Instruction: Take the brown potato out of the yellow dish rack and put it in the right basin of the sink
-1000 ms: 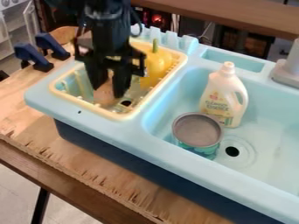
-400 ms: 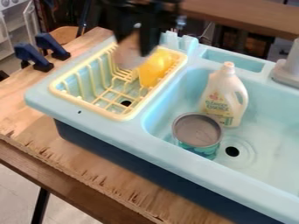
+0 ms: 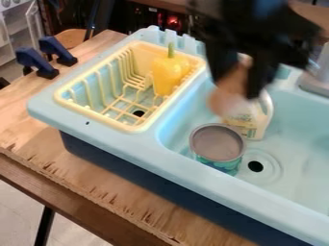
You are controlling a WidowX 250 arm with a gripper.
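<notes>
While pepper (image 3: 168, 74) in rack (image 3: 96, 117), claw (image 3: 240, 86) loaded.

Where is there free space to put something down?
Bare: the near part of the pale yellow plastic rack, away from the yellow pepper; the wooden tabletop before the light blue sink. Crowded: around the white plastic jug and teal can, where the black claw hangs, holding a blurred brown object.

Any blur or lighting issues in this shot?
Camera view: gripper and the brown object it holds are smeared; yellow pepper and can keep clear outlines. Gripper is near-black, detail mostly lost. Background behind the sink is dark, with a red glow near the top.
</notes>
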